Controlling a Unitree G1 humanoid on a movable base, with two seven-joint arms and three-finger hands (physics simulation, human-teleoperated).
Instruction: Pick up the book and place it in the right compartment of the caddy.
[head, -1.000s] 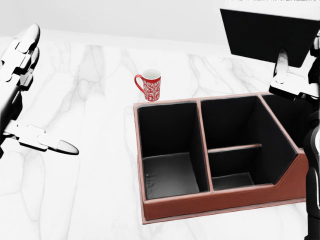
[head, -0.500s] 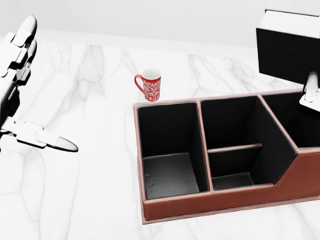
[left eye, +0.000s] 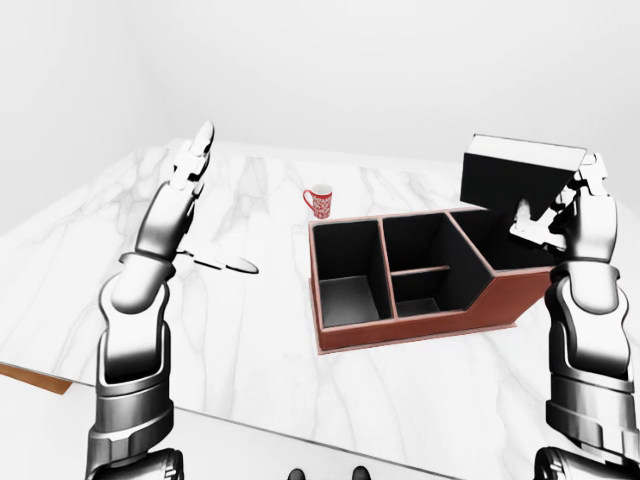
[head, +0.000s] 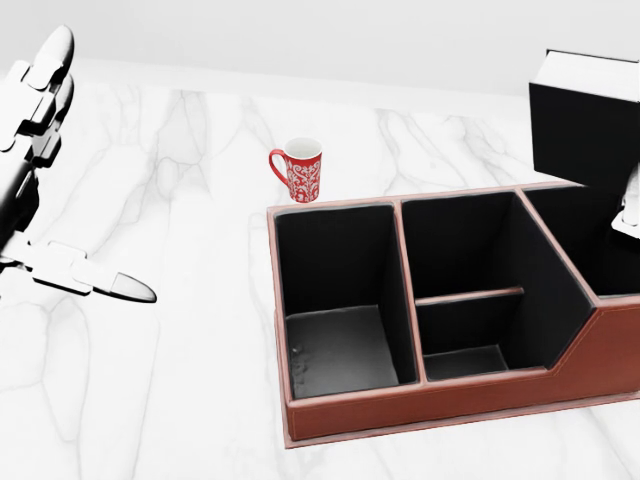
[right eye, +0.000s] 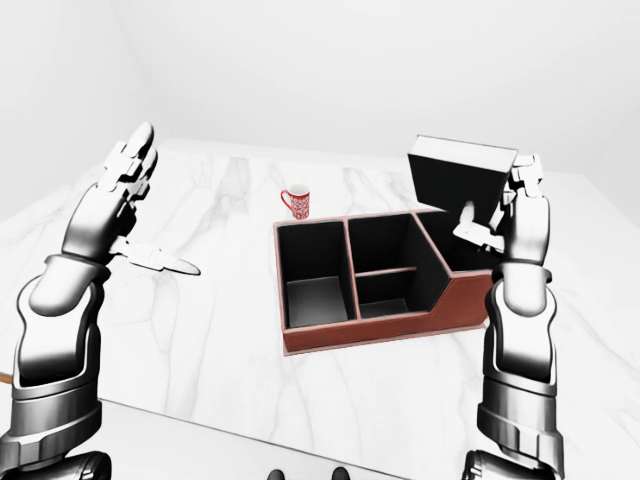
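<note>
White marble with grey veins makes up the counter (left eye: 250, 330), which fills most of each view under a plain pale wall. Right of centre in the left-eye view stands the caddy (left eye: 420, 322), a reddish-brown box with black-lined compartments: one at its left, a middle one split by a low divider, and one at its right behind a sloped wall. Just beyond its upper left corner stands a red-and-white patterned mug (left eye: 318, 202), apart from the caddy.

At the right of the right-eye view, the right robot hand (right eye: 497, 216) grips the book (right eye: 455, 178), a black-covered volume with white page edges on top, held upright in the air above the right end of the caddy. Its fingers press the book's lower right part.

At the left of the left-eye view, the left robot hand (left eye: 198, 215) hangs above the counter, fingers spread wide and holding nothing.
</note>
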